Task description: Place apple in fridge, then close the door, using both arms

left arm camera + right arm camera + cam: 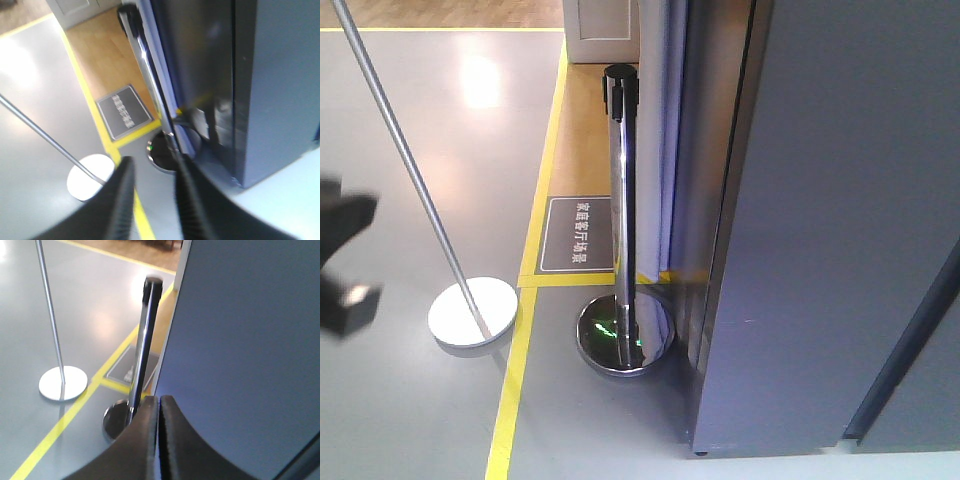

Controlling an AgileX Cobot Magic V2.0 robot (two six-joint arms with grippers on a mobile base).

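The fridge (840, 220) fills the right side of the front view as a tall dark grey slab, its outer face plain and matte. A narrow vertical seam runs down its left part, where the door (695, 190) meets the body; from these views I cannot tell whether it is fully shut or just ajar. The apple is not visible in any view.

Just beside the fridge's left edge stands a shiny metal stanchion pole (623, 200) with a black cap, on a round mirrored base (625, 335) that sits close to the fridge's lower corner. A second, thinner pole (410, 170) leans across the left of the floor to a flat white disc base (472, 313), well apart from the fridge. Between the two bases a yellow floor line (525, 340) runs toward the camera, and a dark floor sign (578, 234) with white characters lies beyond it. The grey floor (400, 400) to the left of the line lies bare but for the white disc base and its pole.

The left hand (152, 200) has its two black fingers spread, with floor showing in the gap and nothing between them; it points at the mirrored base and the fridge's corner. The right hand (159, 435) has its fingers pressed together, only a thin slit between them, holding nothing, close against the fridge's grey face.
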